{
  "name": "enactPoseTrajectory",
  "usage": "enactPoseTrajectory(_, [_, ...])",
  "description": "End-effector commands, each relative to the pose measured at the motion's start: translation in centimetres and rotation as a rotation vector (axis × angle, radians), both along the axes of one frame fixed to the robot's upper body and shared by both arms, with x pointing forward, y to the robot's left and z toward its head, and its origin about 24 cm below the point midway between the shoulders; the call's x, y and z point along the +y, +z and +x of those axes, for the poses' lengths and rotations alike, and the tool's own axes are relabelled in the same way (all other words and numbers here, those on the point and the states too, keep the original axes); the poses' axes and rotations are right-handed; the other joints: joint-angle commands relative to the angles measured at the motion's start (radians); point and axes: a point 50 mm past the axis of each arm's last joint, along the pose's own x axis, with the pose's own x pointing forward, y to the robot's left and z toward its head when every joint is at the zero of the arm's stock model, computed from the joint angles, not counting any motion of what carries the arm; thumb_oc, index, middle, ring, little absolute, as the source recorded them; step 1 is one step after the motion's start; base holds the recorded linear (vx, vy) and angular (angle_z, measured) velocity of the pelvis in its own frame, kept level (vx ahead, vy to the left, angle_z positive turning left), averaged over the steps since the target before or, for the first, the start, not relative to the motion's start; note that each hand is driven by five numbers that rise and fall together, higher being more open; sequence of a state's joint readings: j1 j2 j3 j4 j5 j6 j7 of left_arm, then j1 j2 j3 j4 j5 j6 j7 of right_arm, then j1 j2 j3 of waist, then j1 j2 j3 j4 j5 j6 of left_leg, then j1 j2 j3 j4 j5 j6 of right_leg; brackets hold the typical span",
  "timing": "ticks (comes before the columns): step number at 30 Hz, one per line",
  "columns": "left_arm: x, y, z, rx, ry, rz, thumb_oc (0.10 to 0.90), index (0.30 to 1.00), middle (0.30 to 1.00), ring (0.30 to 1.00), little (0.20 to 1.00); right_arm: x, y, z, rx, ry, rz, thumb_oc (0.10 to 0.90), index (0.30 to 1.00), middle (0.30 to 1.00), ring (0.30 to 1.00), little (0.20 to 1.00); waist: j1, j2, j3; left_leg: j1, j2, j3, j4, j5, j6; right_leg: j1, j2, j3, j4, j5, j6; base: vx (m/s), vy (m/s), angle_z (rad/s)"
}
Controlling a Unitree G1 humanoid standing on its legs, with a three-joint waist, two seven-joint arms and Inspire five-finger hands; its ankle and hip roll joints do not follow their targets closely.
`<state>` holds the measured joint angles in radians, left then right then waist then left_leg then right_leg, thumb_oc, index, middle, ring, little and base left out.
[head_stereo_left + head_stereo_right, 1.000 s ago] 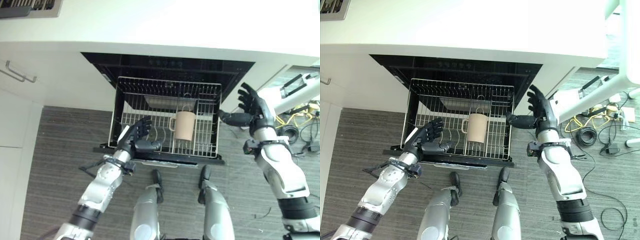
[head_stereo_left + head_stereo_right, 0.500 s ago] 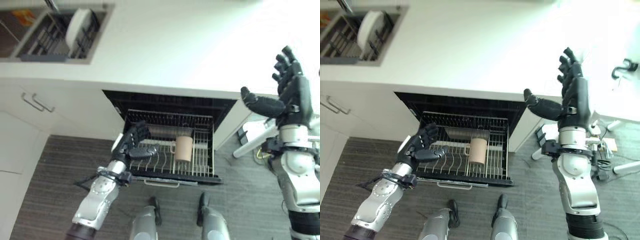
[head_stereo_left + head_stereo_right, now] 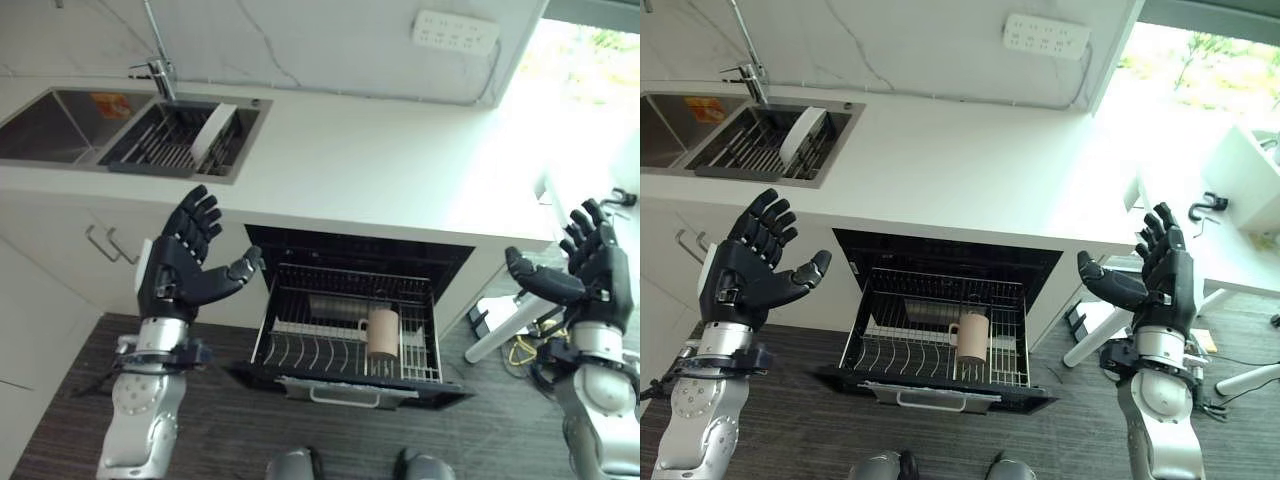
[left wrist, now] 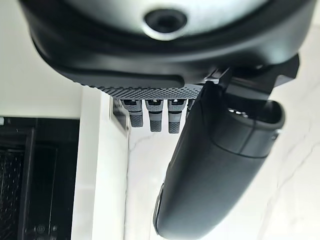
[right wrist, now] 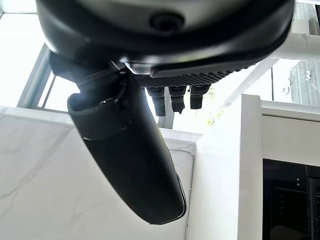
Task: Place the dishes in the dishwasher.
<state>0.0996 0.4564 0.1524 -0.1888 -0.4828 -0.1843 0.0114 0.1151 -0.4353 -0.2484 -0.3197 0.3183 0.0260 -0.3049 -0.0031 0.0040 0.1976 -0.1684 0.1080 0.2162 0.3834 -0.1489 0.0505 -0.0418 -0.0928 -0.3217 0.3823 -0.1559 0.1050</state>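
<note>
Up in the sink rack (image 3: 760, 145), a white plate (image 3: 802, 133) stands on edge, nearest the empty, spread left hand (image 3: 745, 270).

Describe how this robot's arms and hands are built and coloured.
Both arms are silver-grey with dark bands at the joints. The left robot hand and right robot hand are dark, with segmented fingers and a thick thumb. A white patch shows on the left one's side.

Left hand (image 3: 178, 268) and right hand (image 3: 1162, 282) are raised at either side, fingers straight, palms facing inward, holding nothing.
</note>
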Motion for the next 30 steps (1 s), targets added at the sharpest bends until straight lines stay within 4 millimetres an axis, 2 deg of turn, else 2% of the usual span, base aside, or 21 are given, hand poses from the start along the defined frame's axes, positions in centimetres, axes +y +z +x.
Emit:
enactPoseTrajectory(1, [-0.8,5.1,-0.3,-0.282,-0.068,0.049,0.8,0.9,0.9,0.9,0.9,-0.9,5.4,-0.5,-0.306,0.007,-0.066,0.8,0.9,0.9,0.9,0.9,-0.005,0.002,-0.046,0.106,-0.093,-0.021,-0.083,-0.109,-0.033,0.058,0.018,-0.002,-0.082,0.049,0.023,0.09,-0.194,0.14])
enactPoseTrajectory(3, [-0.6,4.9,-0.5,-0.272,-0.066,0.03,0.8,0.9,0.9,0.9,0.9,-1.1,5.3,-0.7,-0.303,0.01,-0.052,0.8,0.9,0.9,0.9,0.9,-0.009,0.007,-0.046,0.117,-0.098,-0.03,-0.083,-0.111,-0.032,0.053,0.025,0.011,-0.082,0.051,0.021,0.07,-0.208,0.2])
enactPoseTrajectory(4, [-0.7,4.4,-0.9,-0.248,-0.082,0.022,0.8,0.9,0.9,0.9,0.9,-1.0,5.2,-1.2,-0.311,0.015,-0.06,0.8,0.9,0.9,0.9,0.9,-0.011,0.019,-0.048,0.149,-0.077,0.015,-0.083,-0.112,-0.042,0.061,0.028,-0.001,-0.082,-0.038,-0.016,0.03,-0.194,0.15])
enactPoseTrajectory(5, [-1.0,4.3,-0.8,-0.241,-0.087,0.026,0.8,0.9,0.9,0.9,0.9,-1.0,5.2,-1.2,-0.317,0.007,-0.066,0.8,0.9,0.9,0.9,0.9,-0.01,0.02,-0.048,0.156,-0.071,0.033,-0.083,-0.105,-0.048,0.066,0.023,-0.004,-0.082,-0.062,-0.027,0.0,-0.141,-0.04])
enactPoseTrajectory(8, [-1.5,4.4,-0.1,-0.228,-0.123,-0.011,0.8,0.9,0.9,0.9,0.9,-1.1,5.6,-0.8,-0.336,-0.017,-0.057,0.8,0.9,0.9,0.9,0.9,-0.015,0.015,-0.056,0.157,0.002,0.062,-0.083,-0.079,-0.076,0.075,0.003,-0.004,-0.082,-0.083,-0.041,-0.02,0.038,0.07])
enactPoseTrajectory(9, [-1.6,4.4,0.0,-0.234,-0.125,-0.017,0.8,0.9,0.9,0.9,0.9,-0.9,5.7,-0.5,-0.342,-0.015,-0.055,0.8,0.9,0.9,0.9,0.9,-0.015,0.013,-0.061,0.152,0.025,0.058,-0.083,-0.072,-0.088,0.073,-0.004,-0.002,-0.082,-0.087,-0.04,-0.03,0.154,0.12])
enactPoseTrajectory(12, [-0.8,4.8,-0.9,-0.264,-0.082,-0.058,0.8,0.9,0.9,0.9,0.9,-1.0,6.4,-0.4,-0.341,0.0,-0.104,0.8,0.9,0.9,0.9,0.9,-0.002,0.021,-0.078,0.094,0.088,-0.075,-0.083,-0.004,-0.151,0.059,-0.022,0.07,-0.082,-0.097,-0.041,0.01,0.308,-0.25])
enactPoseTrajectory(13, [-0.6,4.8,-1.0,-0.268,-0.076,-0.065,0.8,0.9,0.9,0.9,0.9,-1.1,6.5,-0.5,-0.343,0.0,-0.11,0.8,0.9,0.9,0.9,0.9,-0.002,0.022,-0.08,0.083,0.105,-0.09,-0.083,0.007,-0.159,0.058,-0.025,0.081,-0.082,-0.098,-0.042,0.06,0.455,-0.59])
enactPoseTrajectory(14, [-0.5,4.7,-1.2,-0.274,-0.072,-0.078,0.8,0.9,0.9,0.9,0.9,-1.5,6.9,-0.6,-0.346,-0.008,-0.116,0.8,0.9,0.9,0.9,0.9,-0.005,0.022,-0.081,0.069,0.143,-0.107,-0.083,0.027,-0.173,0.058,-0.035,0.096,-0.082,-0.1,-0.042,0.05,0.344,-0.66])
enactPoseTrajectory(15, [-0.5,4.6,-1.2,-0.275,-0.072,-0.08,0.8,0.9,0.9,0.9,0.9,-1.5,6.9,-0.6,-0.347,-0.01,-0.116,0.8,0.9,0.9,0.9,0.9,-0.007,0.022,-0.081,0.066,0.156,-0.107,-0.083,0.032,-0.177,0.058,-0.039,0.098,-0.082,-0.1,-0.042,0.05,0.443,-0.67])
enactPoseTrajectory(16, [-0.6,4.5,-1.2,-0.278,-0.078,-0.083,0.8,0.9,0.9,0.9,0.9,-1.8,7.1,-0.6,-0.348,-0.02,-0.115,0.8,0.9,0.9,0.9,0.9,-0.015,0.02,-0.08,0.061,0.193,-0.1,-0.083,0.045,-0.184,0.057,-0.05,0.1,-0.082,-0.097,-0.043,0.03,0.304,-0.68])
enactPoseTrajectory(17, [-0.7,4.4,-1.2,-0.28,-0.08,-0.084,0.8,0.9,0.9,0.9,0.9,-1.9,7.2,-0.7,-0.35,-0.022,-0.117,0.8,0.9,0.9,0.9,0.9,-0.018,0.021,-0.08,0.062,0.209,-0.092,-0.083,0.048,-0.187,0.056,-0.055,0.1,-0.082,-0.095,-0.043,0.04,0.594,-0.4])
enactPoseTrajectory(18, [-0.9,4.3,-1.0,-0.292,-0.083,-0.082,0.8,0.9,0.9,0.9,0.9,-2.2,7.6,-0.8,-0.36,-0.032,-0.122,0.8,0.9,0.9,0.9,0.9,-0.036,0.02,-0.079,0.067,0.243,-0.072,-0.083,0.049,-0.192,0.047,-0.08,0.099,-0.082,-0.085,-0.037,0.03,0.601,-0.18])
enactPoseTrajectory(19, [-0.9,4.4,-0.9,-0.301,-0.084,-0.083,0.8,0.9,0.9,0.9,0.9,-2.3,7.8,-0.7,-0.364,-0.036,-0.127,0.8,0.9,0.9,0.9,0.9,-0.039,0.02,-0.078,0.07,0.244,-0.073,-0.083,0.044,-0.192,0.042,-0.091,0.104,-0.082,-0.08,-0.03,0.05,1.076,-0.02])
enactPoseTrajectory(20, [-0.7,4.6,-0.8,-0.318,-0.071,-0.088,0.8,0.9,0.9,0.9,0.9,-2.5,8.6,-0.5,-0.381,-0.027,-0.14,0.8,0.9,0.9,0.9,0.9,-0.041,0.025,-0.076,0.087,0.216,-0.109,-0.083,0.013,-0.198,0.022,-0.134,0.144,-0.082,-0.055,0.009,0.04,0.954,-0.39])
enactPoseTrajectory(22, [-0.5,5.1,-0.6,-0.332,-0.062,-0.073,0.8,0.9,0.9,0.9,0.9,-2.4,9.0,-0.4,-0.404,-0.027,-0.14,0.8,0.9,0.9,0.9,0.9,-0.048,0.028,-0.074,0.097,0.201,-0.085,-0.083,-0.002,-0.202,0.003,-0.195,0.16,-0.082,-0.019,0.061,0.02,0.91,-0.63])
enactPoseTrajectory(24, [-0.4,5.6,-0.2,-0.347,-0.053,-0.053,0.8,0.9,0.9,0.9,0.9,-2.5,8.8,-0.7,-0.413,-0.046,-0.131,0.8,0.9,0.9,0.9,0.9,-0.048,0.023,-0.071,0.101,0.162,-0.065,-0.083,-0.01,-0.191,-0.008,-0.258,0.167,-0.082,0.022,0.103,0.03,0.768,-0.01])
enactPoseTrajectory(25, [-0.3,5.9,-0.1,-0.351,-0.042,-0.034,0.8,0.9,0.9,0.9,0.9,-2.6,8.3,-0.9,-0.406,-0.054,-0.107,0.8,0.9,0.9,0.9,0.9,-0.043,0.015,-0.067,0.104,0.124,-0.066,-0.083,-0.019,-0.177,-0.014,-0.293,0.167,-0.082,0.066,0.113,0.06,0.788,0.08])
enactPoseTrajectory(26, [0.1,5.9,-0.1,-0.352,-0.033,-0.027,0.8,0.9,0.9,0.9,0.9,-2.7,7.8,-1.0,-0.395,-0.049,-0.065,0.8,0.9,0.9,0.9,0.9,-0.039,0.004,-0.059,0.11,0.084,-0.063,-0.083,-0.035,-0.161,-0.022,-0.33,0.169,-0.082,0.166,0.124,0.04,0.628,0.03])
enactPoseTrajectory(28, [0.3,6.2,-0.3,-0.361,-0.031,0.002,0.8,0.9,0.9,0.9,0.9,-2.1,7.2,-0.7,-0.387,-0.026,-0.04,0.8,0.9,0.9,0.9,0.9,-0.015,-0.008,-0.049,0.113,0.035,-0.047,-0.083,-0.068,-0.125,-0.038,-0.394,0.144,-0.082,0.278,0.135,0.01,0.541,0.2])
enactPoseTrajectory(30, [0.6,6.3,-0.6,-0.361,-0.009,0.065,0.8,0.9,0.9,0.9,0.9,-1.6,6.7,-0.3,-0.383,-0.013,-0.033,0.8,0.9,0.9,0.9,0.9,0.014,-0.007,-0.046,0.117,0.016,-0.016,-0.083,-0.095,-0.102,-0.039,-0.41,0.068,-0.082,0.316,0.143,-0.02,0.505,-0.1])
